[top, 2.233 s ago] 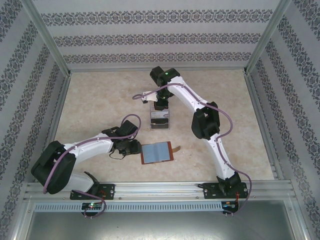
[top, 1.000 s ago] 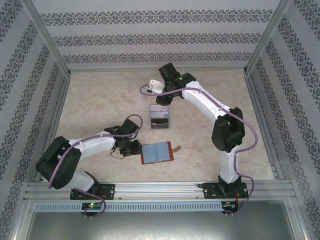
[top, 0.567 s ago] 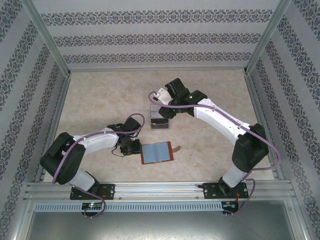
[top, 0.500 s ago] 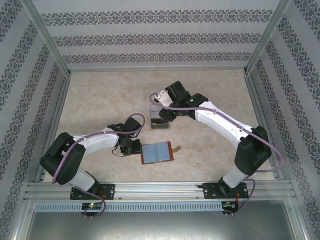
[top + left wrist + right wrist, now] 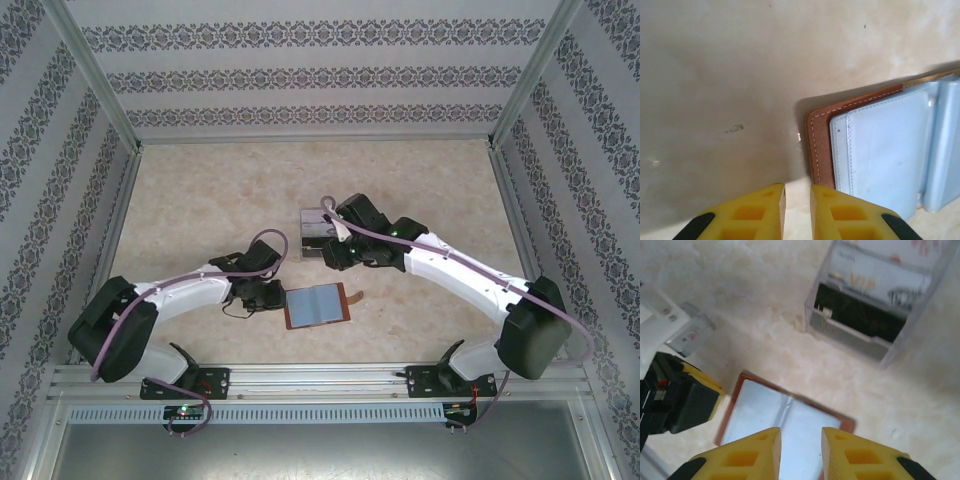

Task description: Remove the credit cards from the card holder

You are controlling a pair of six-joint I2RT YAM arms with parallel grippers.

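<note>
Card holder [image 5: 884, 150] just beside left gripper [image 5: 797, 194]

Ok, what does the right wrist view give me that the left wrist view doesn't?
Right wrist view: the clear plastic tray with a pale VIP card and a dark card in it, plus the left gripper at one end of the card holder. Left wrist view: a close look at the card holder's stitched brown corner and its bluish-grey sleeves. Both: the card holder lying open on the table.
</note>
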